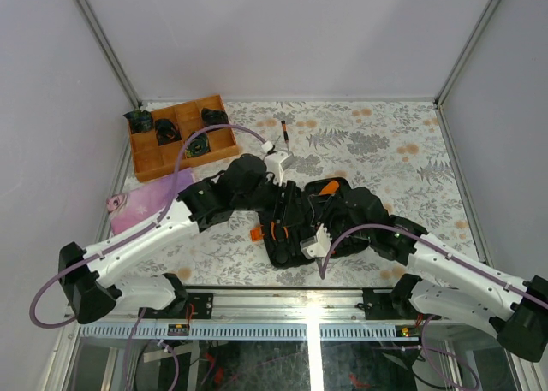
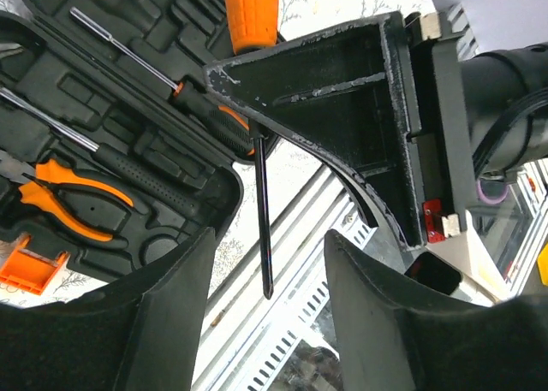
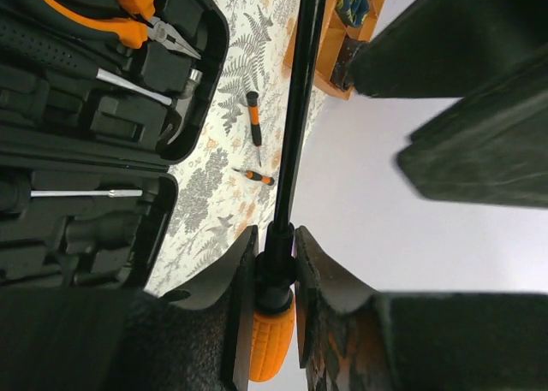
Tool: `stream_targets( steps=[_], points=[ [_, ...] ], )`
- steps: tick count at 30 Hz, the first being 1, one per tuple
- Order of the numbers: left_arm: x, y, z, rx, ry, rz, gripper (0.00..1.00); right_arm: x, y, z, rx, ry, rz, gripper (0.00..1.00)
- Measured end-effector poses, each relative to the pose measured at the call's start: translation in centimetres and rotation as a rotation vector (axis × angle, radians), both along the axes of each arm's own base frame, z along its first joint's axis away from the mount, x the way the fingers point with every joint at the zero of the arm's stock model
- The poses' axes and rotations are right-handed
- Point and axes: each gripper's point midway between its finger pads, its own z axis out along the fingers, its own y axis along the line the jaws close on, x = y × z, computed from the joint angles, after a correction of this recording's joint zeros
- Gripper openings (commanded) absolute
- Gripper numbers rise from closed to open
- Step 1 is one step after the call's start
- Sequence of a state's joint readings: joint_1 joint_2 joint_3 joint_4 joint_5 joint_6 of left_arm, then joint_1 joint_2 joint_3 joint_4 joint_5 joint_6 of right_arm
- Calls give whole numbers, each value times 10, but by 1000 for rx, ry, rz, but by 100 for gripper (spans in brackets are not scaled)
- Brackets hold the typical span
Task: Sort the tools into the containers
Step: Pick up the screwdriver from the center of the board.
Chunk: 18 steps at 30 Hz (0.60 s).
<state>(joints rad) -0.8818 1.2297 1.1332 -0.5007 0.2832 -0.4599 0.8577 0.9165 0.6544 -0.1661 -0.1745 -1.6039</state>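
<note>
The black tool case (image 1: 295, 245) lies open in the middle of the table. In it sit orange-handled pliers (image 2: 68, 198) and a black-and-orange screwdriver (image 2: 205, 109). My right gripper (image 3: 276, 237) is shut on the black collar of an orange-handled screwdriver (image 3: 274, 340), held above the case (image 3: 86, 151). Its long black shaft (image 2: 264, 228) hangs between the fingers of my left gripper (image 2: 270, 245), which is open and not touching it. The handle (image 1: 328, 187) shows orange from above. Two thin short drivers (image 3: 253, 109) (image 3: 257, 177) lie on the patterned cloth beyond the case.
An orange-brown wooden divided tray (image 1: 145, 156) with dark items stands at the back left. A pink cloth (image 1: 141, 203) lies beside the left arm. The metal rail (image 1: 308, 301) runs along the table's near edge. An orange tab (image 2: 30, 267) sits at the case's rim.
</note>
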Motion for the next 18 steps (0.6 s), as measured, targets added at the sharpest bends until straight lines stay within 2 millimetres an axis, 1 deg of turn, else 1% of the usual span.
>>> stream_targets(
  steps=[5, 9, 11, 15, 17, 18],
  points=[
    [-5, -8, -19, 45, 36, -34, 48, -1, 6, 2, -23, -39, 35, 0],
    [-4, -11, -33, 79, 59, -37, 41, -2, 11, 8, -21, -63, 58, 0],
    [-3, -12, -38, 93, 66, -32, 34, -4, 14, 10, -17, -70, 67, 0],
    [0, -13, -46, 110, 80, -20, 15, -6, 15, 10, -19, -73, 77, 1],
    [0, -14, -46, 107, 80, -19, 4, -6, 15, 9, -22, -70, 78, 4],
    [1, -14, -45, 105, 80, -17, 1, -6, 15, 9, -22, -70, 78, 7]
  ],
)
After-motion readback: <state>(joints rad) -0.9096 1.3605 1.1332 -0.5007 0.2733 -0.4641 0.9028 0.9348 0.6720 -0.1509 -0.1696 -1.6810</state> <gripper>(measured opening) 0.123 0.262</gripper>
